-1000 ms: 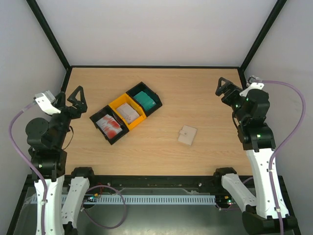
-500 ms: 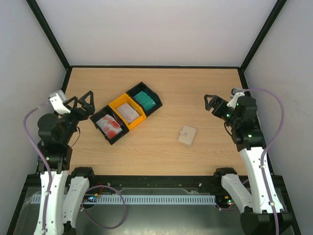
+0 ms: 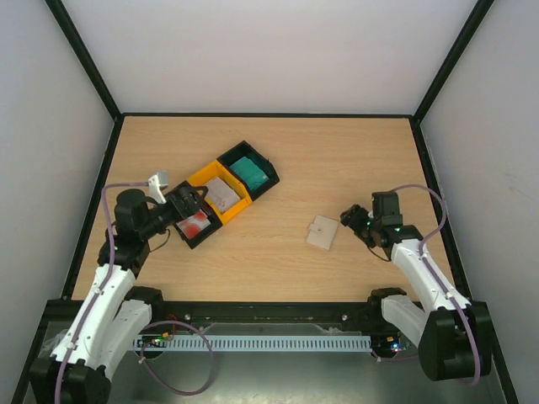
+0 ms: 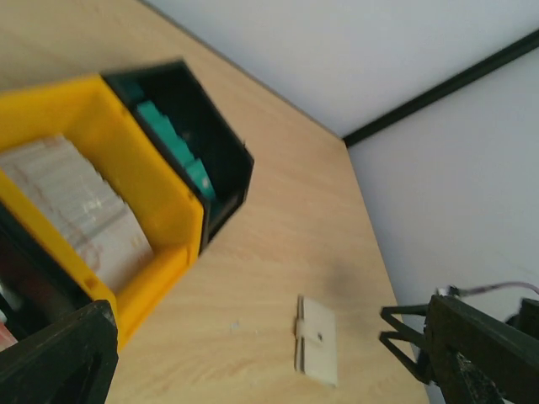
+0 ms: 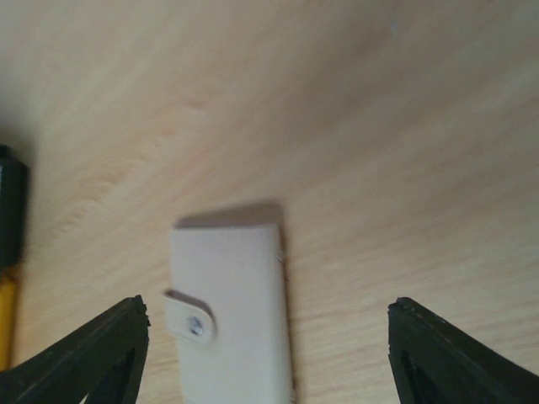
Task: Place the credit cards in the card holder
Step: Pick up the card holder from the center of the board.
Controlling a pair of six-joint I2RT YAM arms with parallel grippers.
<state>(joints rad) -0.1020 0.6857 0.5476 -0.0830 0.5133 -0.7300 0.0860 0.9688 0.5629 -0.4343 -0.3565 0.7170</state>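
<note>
My left gripper [image 3: 190, 204] has its jaws wide apart and holds nothing. It hangs over the near-left end of a slanted row of three trays in the left half of the table [image 3: 278, 143]. The black tray [image 3: 199, 238] under it holds the red-and-white credit cards [image 3: 196, 225], partly hidden by my fingers. Next in the row is the yellow tray [image 3: 202, 178] with the pale cards [image 3: 222, 194]. After it, closest to the far edge, is the second black tray [image 3: 244, 149] with the teal cards [image 3: 249, 172].

My right gripper [image 3: 349, 218] also has its jaws wide apart, with nothing between them. It is low over the table, just beside the right side of the card holder [image 3: 322, 233]. The card holder lies flat and closed in the right half of the table, nearer the near edge than the far edge and well apart from the trays. In my right wrist view its strap is fastened by the snap button [image 5: 196, 326], and no finger touches it.
</note>
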